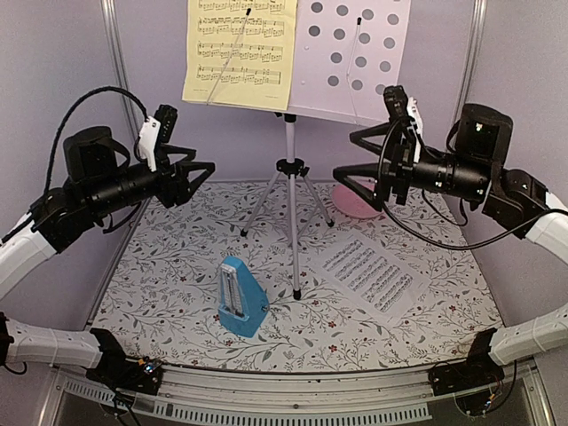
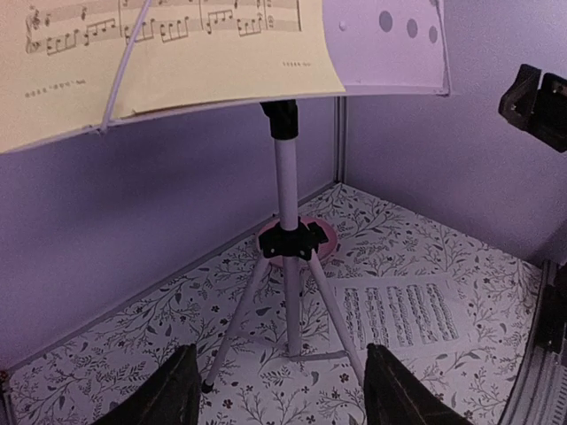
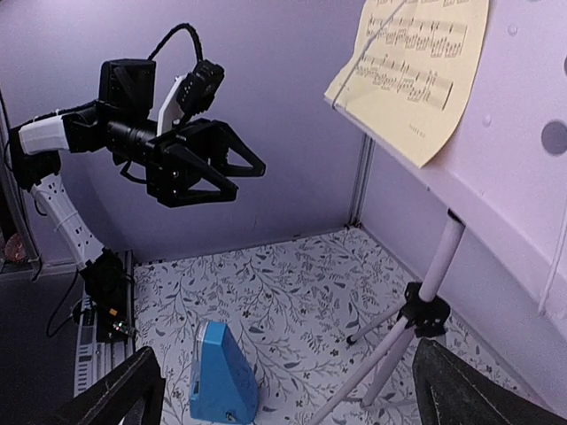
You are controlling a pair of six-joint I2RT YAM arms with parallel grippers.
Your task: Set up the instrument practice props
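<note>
Facing the table [image 1: 160, 275] from its near edge, the view reads from left to right as follows.

The left gripper [image 1: 197, 182] hangs in the air over the left side and points toward the middle. Its jaws are apart and grip nothing.

The metronome [image 1: 240, 297] stands upright on the flowered cloth near the front edge, just left of the stand's front leg.

The stand [image 1: 290, 204] is planted mid-table toward the back, with its three legs spread on the cloth and its pole upright. Its perforated desk is tilted at the top.

The yellow sheet [image 1: 240, 49] rests on the left half of the desk, and a thin wire arm crosses its face. The right half of the desk shows its round holes and a second wire arm.

The white sheet [image 1: 371, 275] lies flat on the cloth to the right of the legs, turned at an angle, well apart from the metronome.

The plate [image 1: 355, 202] lies on the cloth behind the white sheet, partly hidden by the right gripper.

The right gripper [image 1: 344, 156] hangs in the air over the right side and points left toward the stand. Its jaws are wide apart and grip nothing.
</note>
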